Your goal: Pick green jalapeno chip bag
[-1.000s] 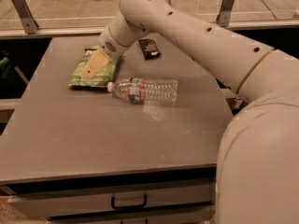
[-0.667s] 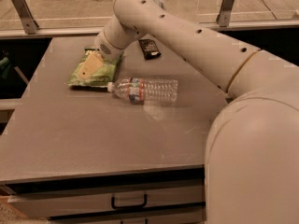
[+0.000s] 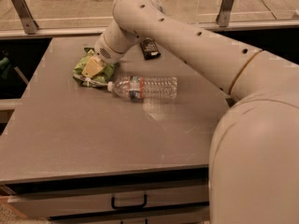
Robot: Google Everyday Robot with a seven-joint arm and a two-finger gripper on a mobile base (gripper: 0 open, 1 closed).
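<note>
The green jalapeno chip bag (image 3: 80, 70) lies crumpled at the back left of the grey table (image 3: 93, 139). My gripper (image 3: 93, 69) comes down from the right onto the middle of the bag. Its tan fingers (image 3: 95, 65) are pressed into the bag and closing on it, with the foil bunched up around them. The bag still rests on the table. My white arm (image 3: 187, 41) sweeps in from the lower right and hides the table's right side.
A clear water bottle (image 3: 147, 87) lies on its side just right of the bag, its cap touching the bag's edge. A small black packet (image 3: 150, 49) lies behind the arm. A drawer with a handle (image 3: 128, 202) sits under the table front. A metal railing (image 3: 224, 6) runs behind.
The gripper has dropped onto the bag and is closing on it. The bag, flat and rectangular before, is now bunched up. The bottle and black packet have not moved.
</note>
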